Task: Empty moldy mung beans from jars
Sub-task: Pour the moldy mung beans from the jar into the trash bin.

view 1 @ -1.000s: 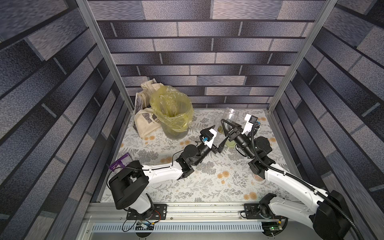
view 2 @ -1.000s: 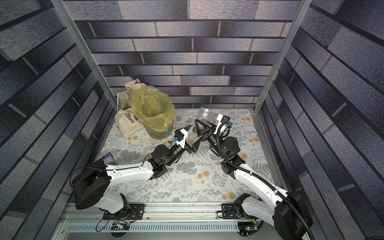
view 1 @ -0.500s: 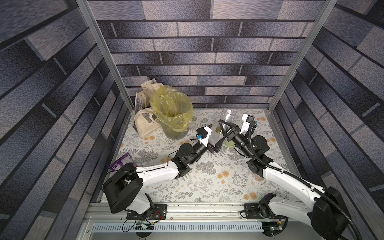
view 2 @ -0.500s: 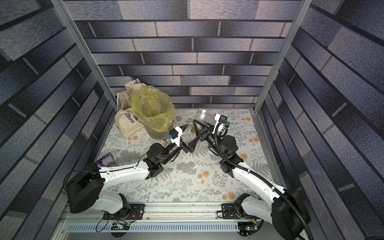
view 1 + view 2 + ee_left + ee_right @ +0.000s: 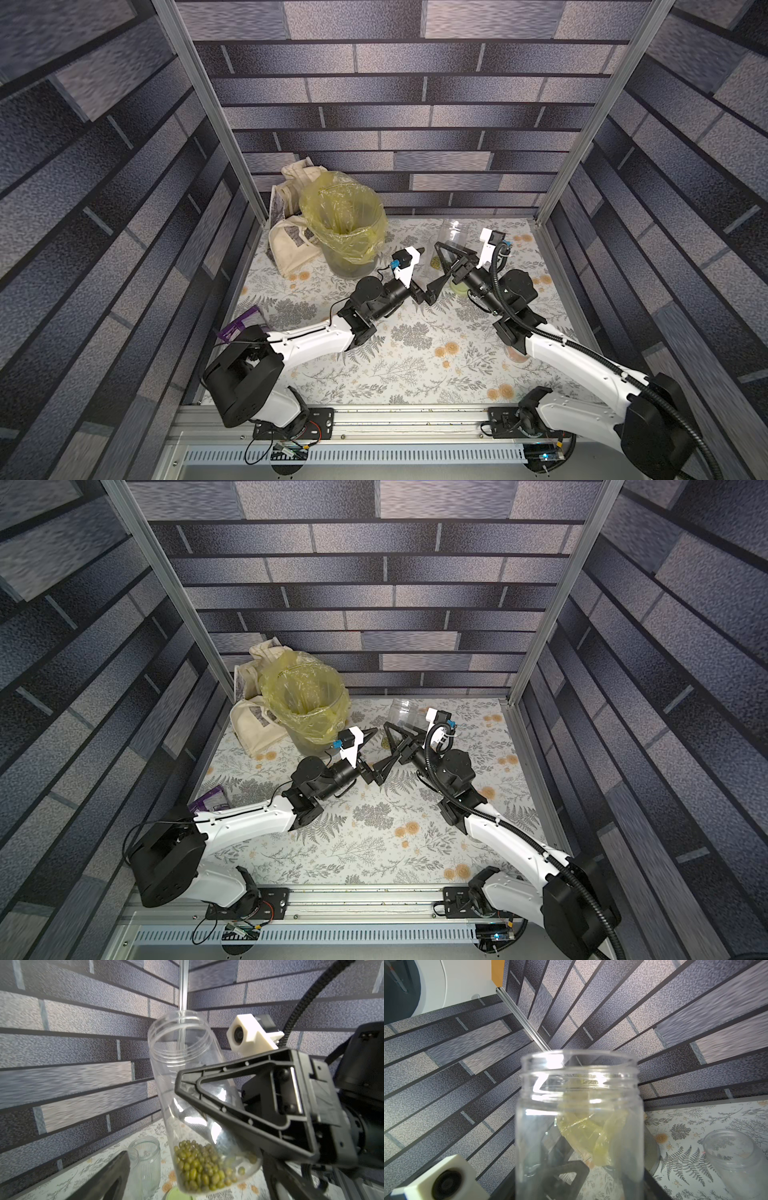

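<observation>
The left gripper point(image 5: 434, 267) had backed off, jaws spread wide and empty, leaving the right gripper point(image 5: 444, 251) clamped on the raised, lidless tall jar point(image 5: 187, 1076), mung beans point(image 5: 199, 1165) pooled at its base, probably next needing tipping over the bin point(image 5: 349, 266).

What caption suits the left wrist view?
Right gripper holds an open, tilted jar, mung beans at its bottom.

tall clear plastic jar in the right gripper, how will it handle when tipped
The tall clear plastic jar is probably light: only a small heap of green mung beans sits at its base. Its smooth wall might slip within the right gripper. With its mouth open, the loose beans should pour out quickly once tilted.
</observation>
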Robot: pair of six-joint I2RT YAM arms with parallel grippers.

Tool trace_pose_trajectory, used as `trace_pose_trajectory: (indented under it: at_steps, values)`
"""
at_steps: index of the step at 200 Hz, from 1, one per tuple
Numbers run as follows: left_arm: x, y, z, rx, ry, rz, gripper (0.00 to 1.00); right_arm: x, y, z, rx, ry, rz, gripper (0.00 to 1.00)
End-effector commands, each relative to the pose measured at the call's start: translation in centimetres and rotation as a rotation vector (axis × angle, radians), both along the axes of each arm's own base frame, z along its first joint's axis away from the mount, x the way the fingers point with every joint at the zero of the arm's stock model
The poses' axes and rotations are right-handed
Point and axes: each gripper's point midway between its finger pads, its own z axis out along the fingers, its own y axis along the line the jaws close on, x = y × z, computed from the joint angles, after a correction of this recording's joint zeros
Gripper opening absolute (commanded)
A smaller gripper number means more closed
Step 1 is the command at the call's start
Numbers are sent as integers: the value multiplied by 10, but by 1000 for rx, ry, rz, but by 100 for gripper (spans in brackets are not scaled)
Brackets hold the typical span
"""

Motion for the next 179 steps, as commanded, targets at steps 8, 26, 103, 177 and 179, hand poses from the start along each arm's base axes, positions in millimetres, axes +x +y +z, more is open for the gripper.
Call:
trace_pose_trajectory:
  at_steps: [8,26,103,177,179]
  values:
    - [-2,25,24,43,73,-67,100,-17,10,10,-85,-98,94,56]
    - [-12,30,16,126,62,-110,100,-24,15,11,-135,-157,149,56]
    - [-9,62,28,90,139,-122,100,-44,36,-1,-120,-289,369,57]
    - [-9,61,66,-24,152,-155,100,-48,42,-16,-196,-331,407,57]
    - [-9,59,67,-26,152,-161,100,-48,41,-16,-198,-334,405,57]
